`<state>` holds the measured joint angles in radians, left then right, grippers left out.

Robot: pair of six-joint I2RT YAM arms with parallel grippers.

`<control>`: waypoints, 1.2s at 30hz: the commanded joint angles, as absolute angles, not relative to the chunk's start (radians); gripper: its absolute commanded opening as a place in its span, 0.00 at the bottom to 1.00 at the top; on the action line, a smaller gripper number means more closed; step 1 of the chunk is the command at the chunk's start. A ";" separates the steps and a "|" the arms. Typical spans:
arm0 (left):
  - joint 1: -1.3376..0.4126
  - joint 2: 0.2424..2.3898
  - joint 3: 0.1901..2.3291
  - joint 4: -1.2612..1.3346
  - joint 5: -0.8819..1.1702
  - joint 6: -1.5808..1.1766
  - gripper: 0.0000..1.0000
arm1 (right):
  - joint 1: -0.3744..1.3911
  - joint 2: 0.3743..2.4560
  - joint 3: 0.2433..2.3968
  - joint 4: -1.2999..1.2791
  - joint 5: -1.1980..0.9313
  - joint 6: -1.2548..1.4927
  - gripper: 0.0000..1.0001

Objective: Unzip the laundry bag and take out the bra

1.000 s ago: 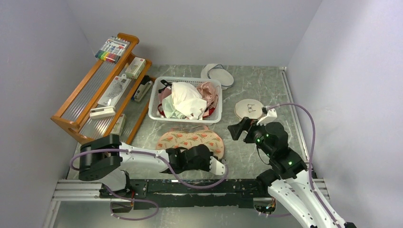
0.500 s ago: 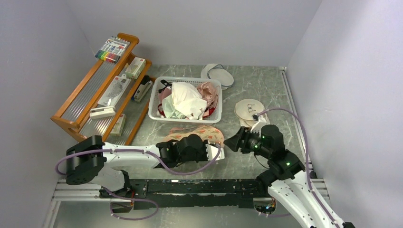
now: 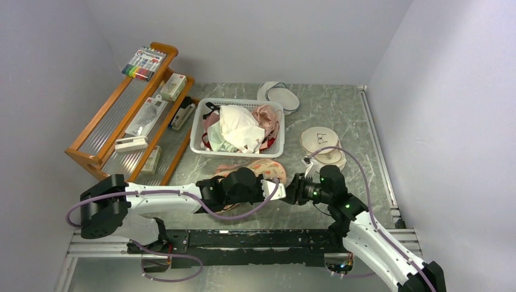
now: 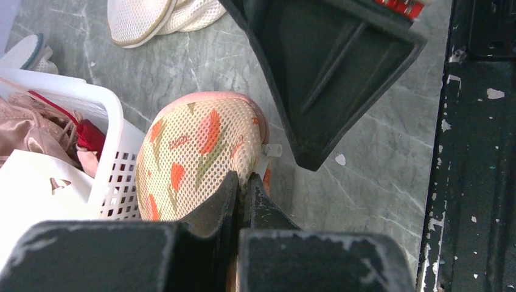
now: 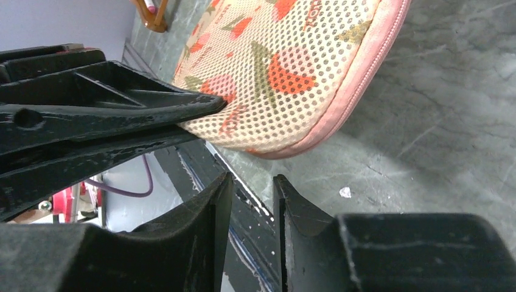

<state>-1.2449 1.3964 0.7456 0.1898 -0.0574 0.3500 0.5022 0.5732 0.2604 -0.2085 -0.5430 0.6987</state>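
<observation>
While the laundry bag (image 4: 195, 152) shows no open seam, step in hand: pinning the bag and reaching for its zip. By my judgement the unzipping has not yet begun.
Laundry bag: on the table (image 3: 341, 109) near its front edge, at 6 o'clock from the white basket (image 3: 201, 125) in the overhead view. Its near end is raised off the surface.
Left gripper (image 4: 243, 182): clenched, pinching the bag's mesh at the near rim.
Right gripper (image 5: 251, 185): jaws a narrow gap apart with nothing between them. It sits just beside the bag, at 3 o'clock of it in the overhead view.
Bag relative to right claw: in the right wrist view the pink trim (image 5: 359, 73) lies at 12 to 1 o'clock of the claw, near but apart.
Zip pull (image 4: 272, 149): a small pale tab, which I take for the pull, juts from the bag's edge at 1 o'clock of the left claw, between the two grippers.
Bra: not in sight; likely inside the closed bag.
Next move: the right jaws need to line up on that tab, close on it, after which the left claw soon lets go of the bag.
Risk: the tab is small, so the jaws may nip mesh instead.
</observation>
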 commanded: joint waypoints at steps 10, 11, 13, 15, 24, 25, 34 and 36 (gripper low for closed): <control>-1.239 1.341 0.774 0.210 -0.019 0.339 0.07 | 0.498 0.609 0.173 0.134 -0.566 0.739 0.37; -1.239 1.341 0.773 0.209 -0.017 0.340 0.07 | 0.498 0.607 0.170 0.147 -0.571 0.744 0.38; -1.239 1.342 0.776 0.207 -0.016 0.342 0.07 | 0.498 0.604 0.164 0.172 -0.574 0.749 0.37; -1.239 1.342 0.779 0.204 -0.015 0.341 0.07 | 0.498 0.598 0.161 0.182 -0.567 0.753 0.36; -1.239 1.344 0.774 0.202 -0.020 0.342 0.07 | 0.497 0.582 0.166 0.130 -0.548 0.749 0.22; -1.239 1.343 0.773 0.204 -0.021 0.346 0.07 | 0.498 0.579 0.165 0.122 -0.546 0.747 0.21; -1.236 1.335 0.769 0.206 -0.043 0.359 0.07 | 0.498 0.560 0.199 0.000 -0.500 0.685 0.03; -1.234 1.331 0.770 0.206 -0.043 0.356 0.07 | 0.497 0.566 0.208 -0.024 -0.494 0.677 0.03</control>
